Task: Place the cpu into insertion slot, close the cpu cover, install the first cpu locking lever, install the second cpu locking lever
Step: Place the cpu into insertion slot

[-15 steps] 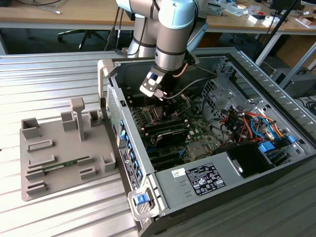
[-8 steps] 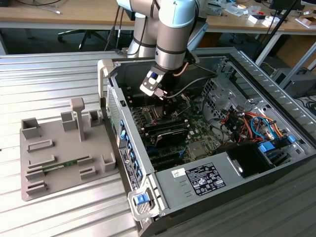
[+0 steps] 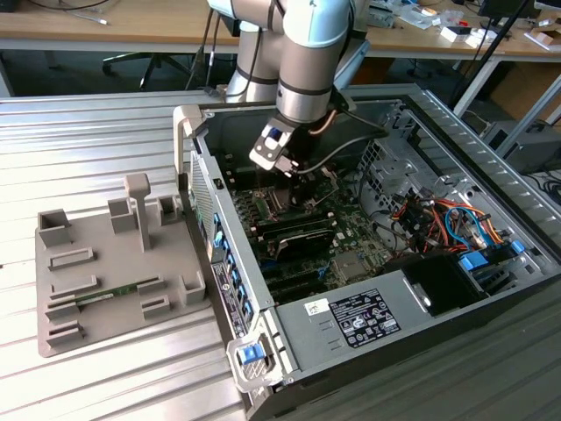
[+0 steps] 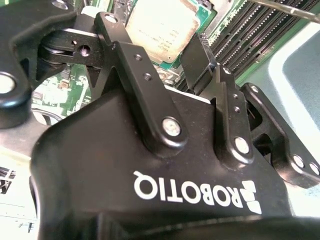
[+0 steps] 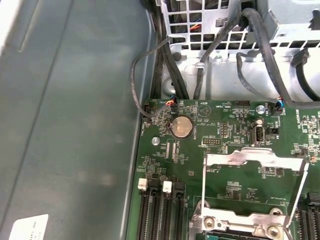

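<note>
- An open computer case lies on a ribbed metal worktop.
- The arm reaches down into the case, with the end effector low over the green board.
- In the second wrist view, the silver-topped cpu sits right at the tip of the end effector. Long black memory slots lie beside it.
- The end effector is part open and is not gripping the cpu.
- In the first wrist view, the cover stands raised on its hinge. A dark strip of the slot shows beside the hinge.
- A thin wire lever stands up next to the cover.
- A grey tray rests on the worktop, towards the exterior view's left of the case.
</note>
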You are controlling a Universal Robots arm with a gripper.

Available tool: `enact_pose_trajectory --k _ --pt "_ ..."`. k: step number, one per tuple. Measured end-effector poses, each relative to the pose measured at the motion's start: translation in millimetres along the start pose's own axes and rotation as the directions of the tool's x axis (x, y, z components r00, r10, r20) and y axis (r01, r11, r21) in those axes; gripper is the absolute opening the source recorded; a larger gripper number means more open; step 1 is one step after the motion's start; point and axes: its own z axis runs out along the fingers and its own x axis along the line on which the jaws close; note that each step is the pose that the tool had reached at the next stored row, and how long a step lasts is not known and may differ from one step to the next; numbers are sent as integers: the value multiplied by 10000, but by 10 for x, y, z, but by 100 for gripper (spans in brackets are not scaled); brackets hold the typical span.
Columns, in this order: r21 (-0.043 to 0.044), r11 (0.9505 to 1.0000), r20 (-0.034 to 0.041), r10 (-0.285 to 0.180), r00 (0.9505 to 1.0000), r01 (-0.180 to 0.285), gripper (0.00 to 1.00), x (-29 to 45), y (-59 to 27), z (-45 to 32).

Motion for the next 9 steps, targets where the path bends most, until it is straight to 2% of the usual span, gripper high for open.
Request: enact_pose_trajectory --k 5,9 --pt "0 10000 1 -12 10000 12 62 -16 -1 -1" --pt "-2 10000 -8 -10 10000 10 62 -28 7 -117"
